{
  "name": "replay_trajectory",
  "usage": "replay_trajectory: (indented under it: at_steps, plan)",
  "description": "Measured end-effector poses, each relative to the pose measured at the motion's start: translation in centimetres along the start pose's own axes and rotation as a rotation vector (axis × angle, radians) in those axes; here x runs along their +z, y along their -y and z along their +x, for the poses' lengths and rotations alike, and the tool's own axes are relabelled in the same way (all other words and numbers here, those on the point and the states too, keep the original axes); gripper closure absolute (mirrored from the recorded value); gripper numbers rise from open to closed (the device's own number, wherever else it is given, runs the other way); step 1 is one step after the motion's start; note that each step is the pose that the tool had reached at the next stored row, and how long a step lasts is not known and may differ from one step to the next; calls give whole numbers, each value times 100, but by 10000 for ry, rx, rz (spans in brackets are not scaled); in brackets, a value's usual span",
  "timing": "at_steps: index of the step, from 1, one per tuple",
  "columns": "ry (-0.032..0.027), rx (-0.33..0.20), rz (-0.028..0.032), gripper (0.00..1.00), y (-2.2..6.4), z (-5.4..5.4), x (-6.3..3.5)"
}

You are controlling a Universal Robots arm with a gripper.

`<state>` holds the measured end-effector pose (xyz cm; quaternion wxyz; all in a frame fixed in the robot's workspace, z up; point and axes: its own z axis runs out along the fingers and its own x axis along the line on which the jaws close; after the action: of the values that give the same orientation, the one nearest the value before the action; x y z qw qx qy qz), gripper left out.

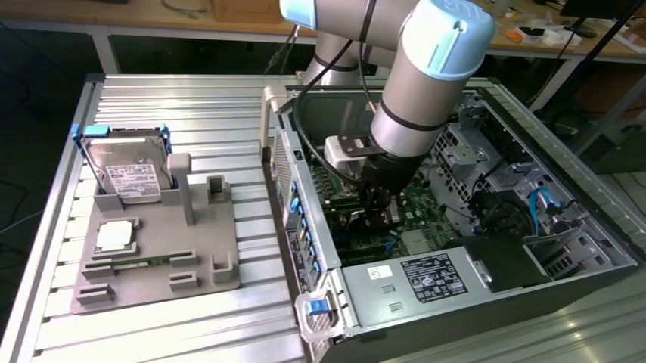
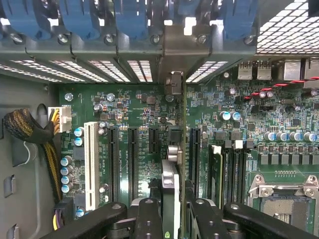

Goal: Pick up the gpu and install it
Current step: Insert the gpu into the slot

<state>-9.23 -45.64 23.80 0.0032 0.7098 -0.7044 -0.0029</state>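
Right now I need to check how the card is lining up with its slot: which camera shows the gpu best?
The wrist view. There the gpu runs edge-on between the gripper fingers, over the motherboard slots, its bracket at the rear openings. In the exterior view the arm reaches into the computer case and hides the card.

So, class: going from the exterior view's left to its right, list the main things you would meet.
Silver hard drive upright in the grey holder tray → blue latches on the computer case's edge → green motherboard, where the arm reaches in → silver-grey power supply with its white label → blue cables.
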Motion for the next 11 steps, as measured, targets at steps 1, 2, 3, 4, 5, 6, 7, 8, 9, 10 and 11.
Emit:
replay_trajectory:
  at_steps: [1,2,3,4,5,6,7,8,9,10,11]
  plan:
    - [0,0,0,73,0,0,0]
    - [0,0,0,73,0,0,0]
    - [0,-1,0,73,0,0,0]
    - [1,-2,0,73,0,0,0]
    - [1,-2,1,73,-1,0,0]
    - [2,0,1,73,-2,0,0]
    - [1,-1,1,73,-3,0,0]
    - [1,-1,0,73,-3,0,0]
    - [1,0,1,73,-3,0,0]
    - [0,0,0,73,-3,0,0]
    - [1,-1,0,73,-3,0,0]
